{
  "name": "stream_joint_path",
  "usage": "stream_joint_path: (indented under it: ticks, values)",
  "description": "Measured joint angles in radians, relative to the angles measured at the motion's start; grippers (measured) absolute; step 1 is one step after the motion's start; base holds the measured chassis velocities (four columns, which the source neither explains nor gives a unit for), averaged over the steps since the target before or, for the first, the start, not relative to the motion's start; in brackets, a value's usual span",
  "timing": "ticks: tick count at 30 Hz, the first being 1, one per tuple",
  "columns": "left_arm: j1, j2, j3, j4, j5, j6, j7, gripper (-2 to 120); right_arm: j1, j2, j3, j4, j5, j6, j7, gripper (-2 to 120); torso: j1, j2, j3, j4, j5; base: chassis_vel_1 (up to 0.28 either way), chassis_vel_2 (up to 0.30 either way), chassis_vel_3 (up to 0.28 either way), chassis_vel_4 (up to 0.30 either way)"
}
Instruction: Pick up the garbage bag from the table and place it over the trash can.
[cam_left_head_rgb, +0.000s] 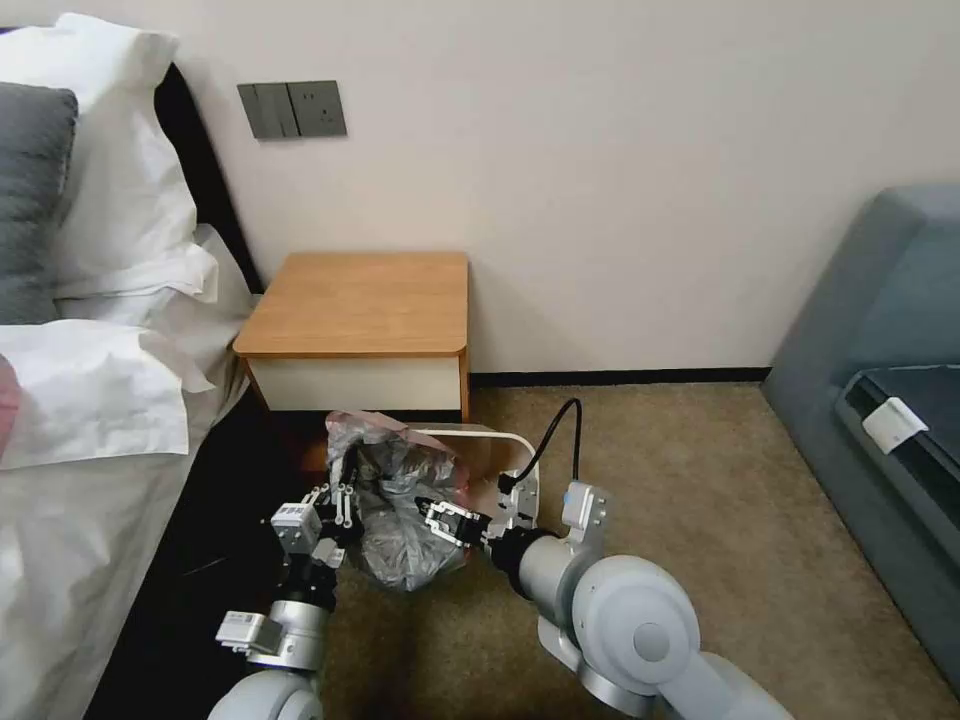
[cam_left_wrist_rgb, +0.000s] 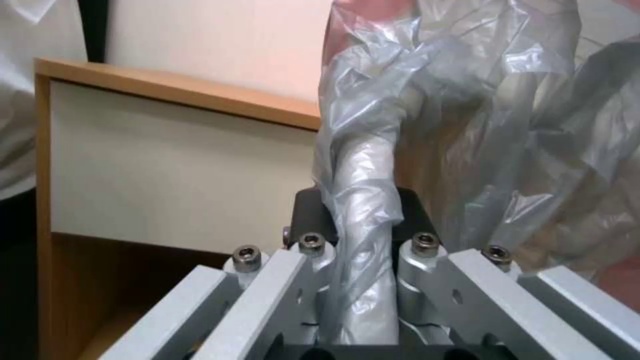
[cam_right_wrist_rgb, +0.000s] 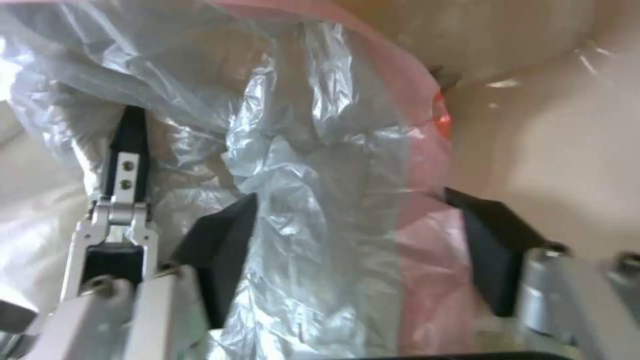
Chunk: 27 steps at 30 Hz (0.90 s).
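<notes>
While both arms reach low over the carpet, the left gripper (cam_left_head_rgb: 335, 500) points up at the near-left side of the garbage bag (cam_left_head_rgb: 400, 520), its fingers (cam_left_wrist_rgb: 317, 220) clamped together on a twisted fold of plastic. The right gripper (cam_left_head_rgb: 440, 520) comes in from the right, its pads (cam_right_wrist_rgb: 220, 245) spread apart with bag film and the pinkish rim between them. The bag hangs bunched over the left part of the trash can (cam_left_head_rgb: 515, 450), whose right rim lies bare. The can stands just near of the table (cam_left_head_rgb: 360, 300), with the bed close on the left and open carpet to the right.
</notes>
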Motion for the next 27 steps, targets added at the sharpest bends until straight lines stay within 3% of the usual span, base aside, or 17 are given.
stream_joint_path:
  ticks: [2, 7, 10, 18, 27]
  values:
    - [0.001, -0.002, 0.001, 0.0, 0.0, 0.002, 0.0, 7, -0.006, -0.004, 0.003, 0.006, -0.011, 0.002, -0.013, 54, 0.0, 0.0, 0.0, 0.0, 0.0, 0.0, 0.0, 0.0, 0.0]
    - [0.004, -0.003, 0.001, 0.0, 0.001, 0.004, -0.001, 7, -0.015, -0.008, 0.004, 0.013, -0.038, 0.005, -0.037, 43, 0.0, 0.0, 0.0, 0.0, 0.0, 0.0, 0.0, 0.0, 0.0]
    - [0.01, -0.006, 0.0, 0.001, 0.005, 0.006, -0.004, 7, -0.033, -0.014, 0.007, 0.028, -0.07, 0.008, -0.064, 26, 0.0, 0.0, 0.0, 0.0, 0.0, 0.0, 0.0, 0.0, 0.0]
    - [0.024, -0.013, 0.004, 0.001, 0.006, 0.018, -0.009, 7, -0.071, -0.018, 0.022, 0.06, -0.13, 0.017, -0.094, 0, 0.0, 0.0, 0.0, 0.0, 0.0001, 0.0, 0.0, 0.0, 0.0]
    - [0.028, -0.015, 0.001, 0.005, 0.011, 0.039, -0.034, 7, -0.128, -0.057, 0.079, 0.172, -0.217, 0.016, -0.173, 0, 0.0, 0.0, 0.0, 0.0, 0.0, 0.0, 0.0, 0.0, 0.0]
